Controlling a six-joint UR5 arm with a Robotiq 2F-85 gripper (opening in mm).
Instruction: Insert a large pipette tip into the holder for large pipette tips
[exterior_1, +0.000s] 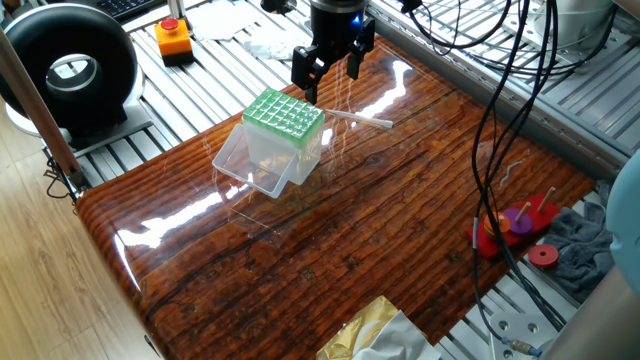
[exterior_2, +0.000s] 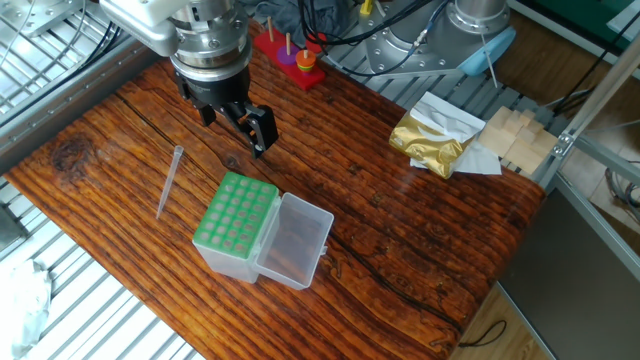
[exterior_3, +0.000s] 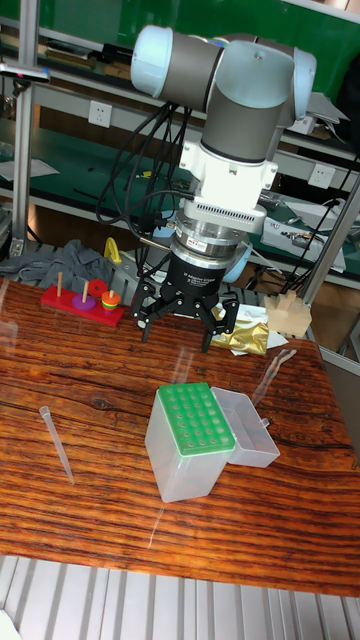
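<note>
Tip (exterior_2: 169, 182) flat on counter (exterior_2: 400, 220) near holder (exterior_2: 235, 225), tool (exterior_2: 235, 125) spread & empty above; prob. v. light, stiff, slick, rolls easy, so pinch wide end gently.

A robotics lab: an industrial arm (exterior_3: 235, 90) over a wood-grain table (exterior_1: 400, 200) on slotted aluminium benching (exterior_1: 200, 90). An emergency-stop button (exterior_1: 174, 38) sits at 11 o'clock and cables (exterior_1: 495, 100) hang at 2 o'clock. The holder for large pipette tips (exterior_1: 283, 118) stands on the table.
</note>
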